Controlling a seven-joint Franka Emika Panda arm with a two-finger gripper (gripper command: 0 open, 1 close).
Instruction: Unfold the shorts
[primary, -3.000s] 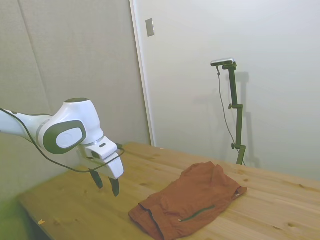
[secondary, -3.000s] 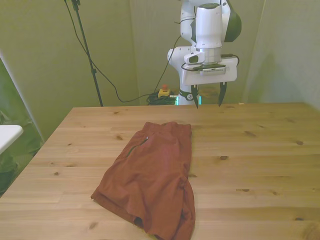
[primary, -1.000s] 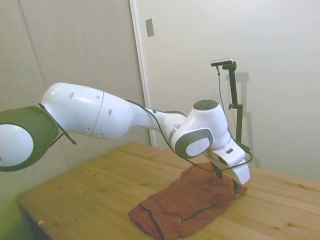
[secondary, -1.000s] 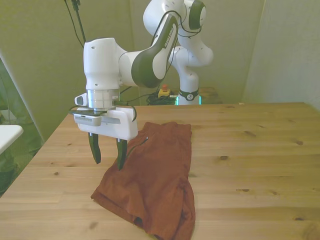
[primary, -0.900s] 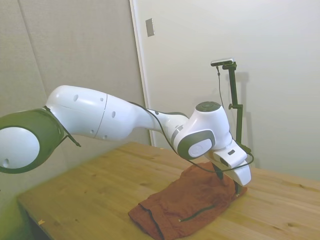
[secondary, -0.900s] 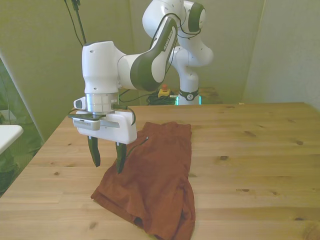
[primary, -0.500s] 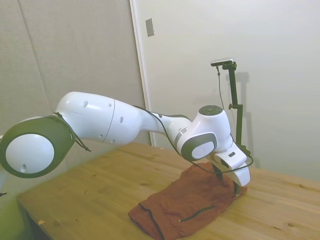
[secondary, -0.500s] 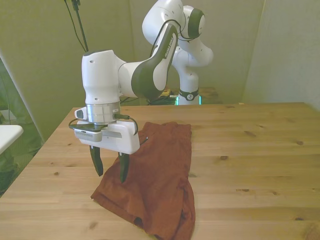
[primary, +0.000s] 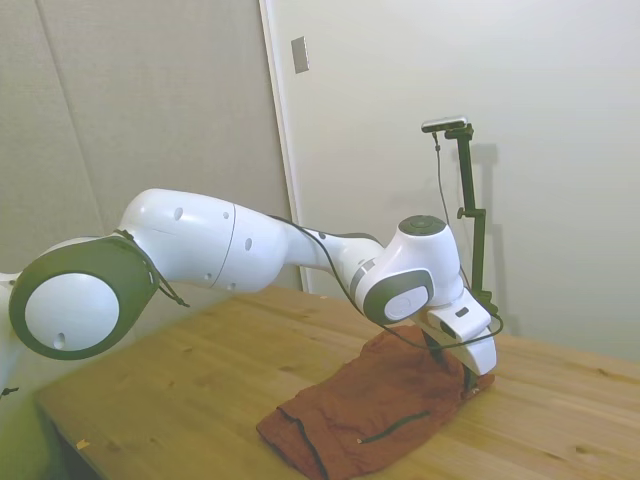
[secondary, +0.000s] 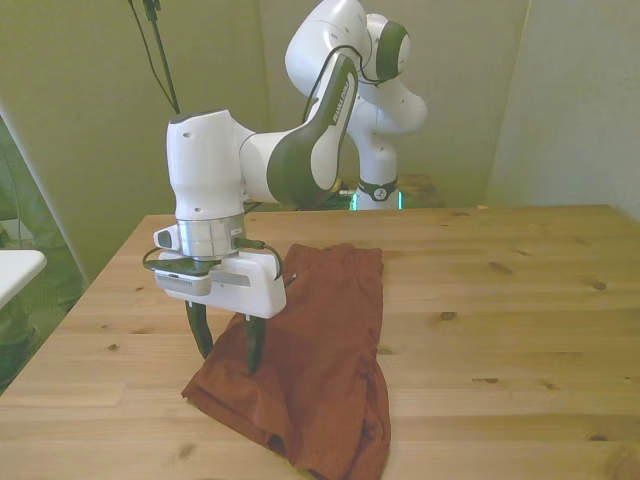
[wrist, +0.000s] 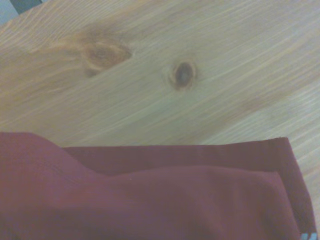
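Now your gripper (secondary: 227, 346) has come lower than a moment ago, fingers spread over the left edge of the shorts (secondary: 307, 352), which lie folded on the table (secondary: 520, 300); I judge the grasp is near.

Wooden table (secondary: 500, 300), knots in grain; grey wall plate (primary: 300, 54) beside white door frame (primary: 283, 150)

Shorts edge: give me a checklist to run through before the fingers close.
1. Gripper open: ok.
2. Fingers straddle the edge of the shorts on the front view's left, one over fabric, one over bare table: ok.
3. Fingers low enough to pinch cloth: cannot tell.
4. Shorts folded, lying flat: ok.
5. Layered edge shows in the wrist view; top layer alone between the fingers: cannot tell.
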